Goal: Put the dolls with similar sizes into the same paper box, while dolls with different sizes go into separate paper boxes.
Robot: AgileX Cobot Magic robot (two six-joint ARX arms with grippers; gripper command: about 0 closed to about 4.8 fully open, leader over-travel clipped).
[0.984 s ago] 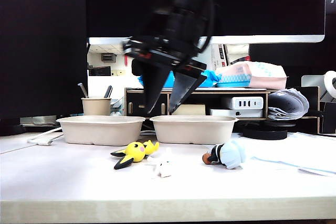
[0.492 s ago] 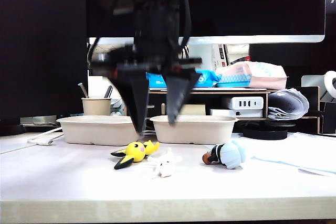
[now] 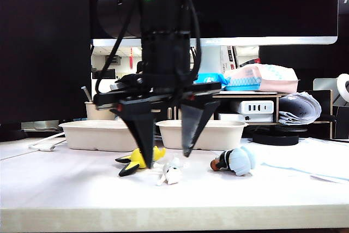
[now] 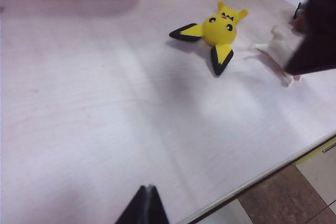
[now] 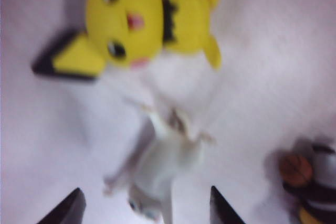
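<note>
Directly below right end effector [image 3: 166, 156]: white doll [image 3: 170, 173]

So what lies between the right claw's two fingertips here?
The tiny white doll lies on the table between the open right claw's fingertips, as the right wrist view shows; the exterior view shows it low between the tips too.
</note>
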